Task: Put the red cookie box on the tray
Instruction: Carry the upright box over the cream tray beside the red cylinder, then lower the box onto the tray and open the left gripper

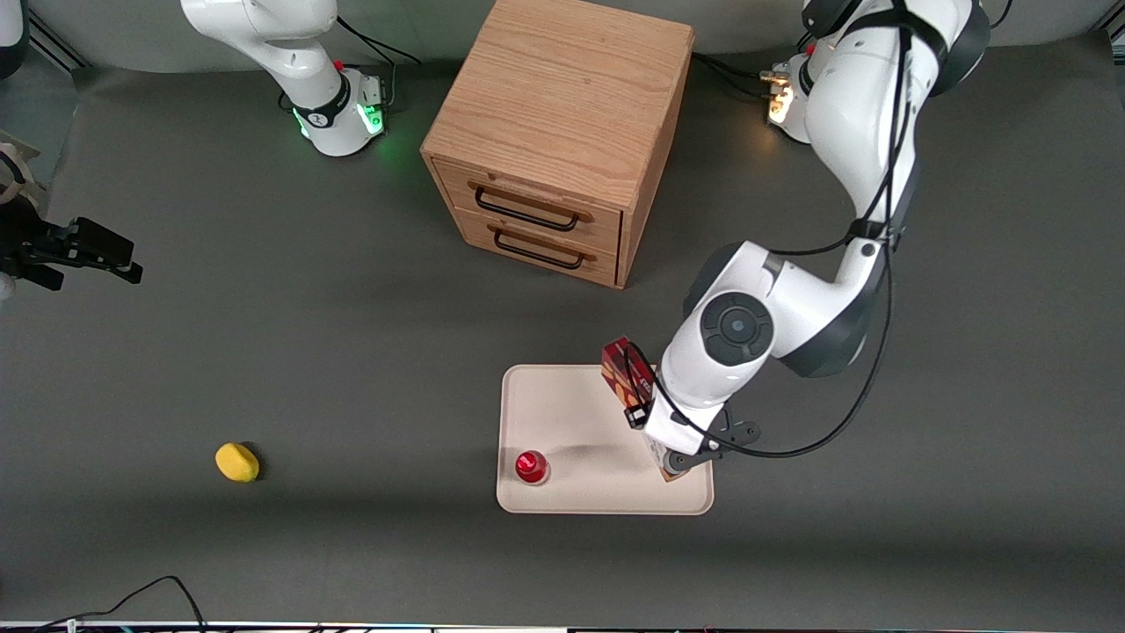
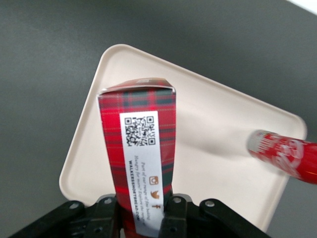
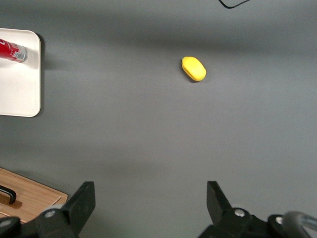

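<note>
The red cookie box (image 2: 141,153) is clamped between the two fingers (image 2: 174,215) of the left gripper (image 2: 141,218), which grasp it around its middle so that its ends stick out on both sides; in the front view the box (image 1: 626,367) shows tilted above the tray's edge (image 1: 606,510) on the working arm's side, with its lower part partly hidden by the wrist, so I cannot tell whether it already touches the tray floor or hangs just above it; the main risk, as I judge it, is a release while the box is still steeply tilted or standing on a narrow end, since a long, narrow carton would likely topple, and it could fall across the low rim and end up partly on the dark table (image 1: 264,352); a second risk is the box tipping toward the small red can (image 1: 532,467), which stands on the tray nearer the front camera and toward the parked arm's end, and knocking it over; laying the box flat, well inside the rim, before opening would avoid both; as for containers, the tray holds only the red can besides the box above it; the wooden drawer cabinet (image 1: 554,141) stands farther from the camera with both drawers closed, contents unseen; a yellow object (image 1: 236,462) lies on the table toward the parked arm's end.
</note>
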Robot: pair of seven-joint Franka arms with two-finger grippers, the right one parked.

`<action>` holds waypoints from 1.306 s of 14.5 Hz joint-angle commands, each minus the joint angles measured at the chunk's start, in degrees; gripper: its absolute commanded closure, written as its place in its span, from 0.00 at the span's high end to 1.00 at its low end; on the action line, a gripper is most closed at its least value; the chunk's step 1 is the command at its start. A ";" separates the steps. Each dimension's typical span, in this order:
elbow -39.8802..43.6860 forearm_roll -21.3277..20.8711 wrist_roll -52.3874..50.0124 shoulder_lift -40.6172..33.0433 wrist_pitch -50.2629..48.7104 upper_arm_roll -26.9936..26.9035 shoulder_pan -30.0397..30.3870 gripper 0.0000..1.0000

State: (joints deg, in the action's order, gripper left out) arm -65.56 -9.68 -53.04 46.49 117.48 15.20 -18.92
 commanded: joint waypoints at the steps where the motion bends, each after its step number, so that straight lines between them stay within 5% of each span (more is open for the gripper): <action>1: -6.94 -1.57 4.24 -2.02 4.15 -0.17 1.60 0.00; 14: -13.54 -1.66 6.20 0.97 16.80 -1.40 2.05 0.00; 17: -13.55 -4.38 6.02 2.55 19.09 -1.66 2.13 0.00; 19: -13.46 -4.47 6.11 2.90 19.54 -1.75 2.13 0.31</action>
State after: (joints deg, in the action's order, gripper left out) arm -78.55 -12.67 -47.06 48.31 135.53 14.11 -16.41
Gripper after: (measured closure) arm 0.753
